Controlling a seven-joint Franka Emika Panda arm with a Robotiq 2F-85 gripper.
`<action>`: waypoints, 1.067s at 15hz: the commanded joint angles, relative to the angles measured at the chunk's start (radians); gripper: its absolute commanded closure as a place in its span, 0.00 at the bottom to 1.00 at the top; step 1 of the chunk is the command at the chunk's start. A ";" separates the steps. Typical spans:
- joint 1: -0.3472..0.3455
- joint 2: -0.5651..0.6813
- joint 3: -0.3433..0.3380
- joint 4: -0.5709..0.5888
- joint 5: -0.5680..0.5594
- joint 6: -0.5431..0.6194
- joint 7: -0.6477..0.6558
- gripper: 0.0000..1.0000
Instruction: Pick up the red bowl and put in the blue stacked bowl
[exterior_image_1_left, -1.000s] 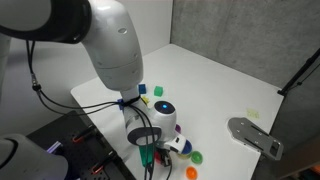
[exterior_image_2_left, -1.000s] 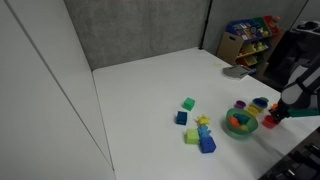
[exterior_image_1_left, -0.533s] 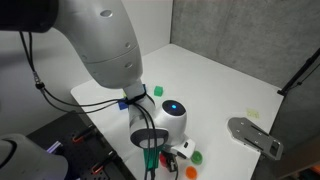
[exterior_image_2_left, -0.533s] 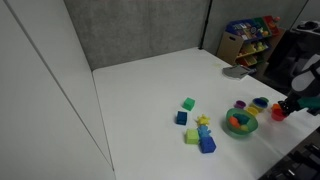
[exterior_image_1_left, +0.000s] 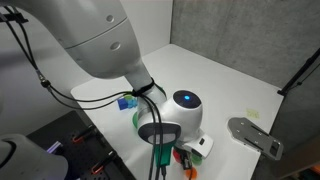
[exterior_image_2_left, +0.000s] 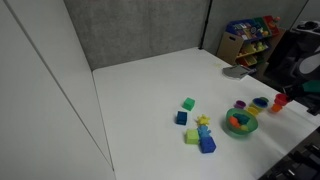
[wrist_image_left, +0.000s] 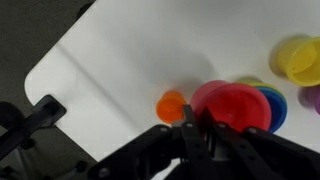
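In the wrist view my gripper (wrist_image_left: 190, 120) is shut on the rim of the red bowl (wrist_image_left: 240, 105) and holds it up. The blue stacked bowl (wrist_image_left: 277, 110) shows as a blue rim just behind the red bowl. In an exterior view the red bowl (exterior_image_2_left: 279, 102) hangs in the gripper (exterior_image_2_left: 284, 98) at the table's right end, just right of the blue bowl (exterior_image_2_left: 261, 102). In the exterior view from behind the arm, the arm hides most of this and only the gripper (exterior_image_1_left: 182, 152) shows low down.
A small orange bowl (wrist_image_left: 172, 104) lies beside the fingers, with a yellow bowl (wrist_image_left: 295, 58) and a purple one (wrist_image_left: 314, 97) further off. A big green bowl (exterior_image_2_left: 238, 122) and coloured blocks (exterior_image_2_left: 200, 135) stand nearby. The table edge (wrist_image_left: 60, 60) is close.
The gripper has risen and moved to the right with the red bowl in it, from beside the green bowl to just past the blue bowl.
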 joint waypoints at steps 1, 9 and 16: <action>0.009 0.028 -0.004 0.078 0.025 -0.054 0.033 0.95; 0.008 0.128 0.034 0.205 0.065 -0.106 0.061 0.95; 0.004 0.188 0.081 0.252 0.104 -0.101 0.047 0.95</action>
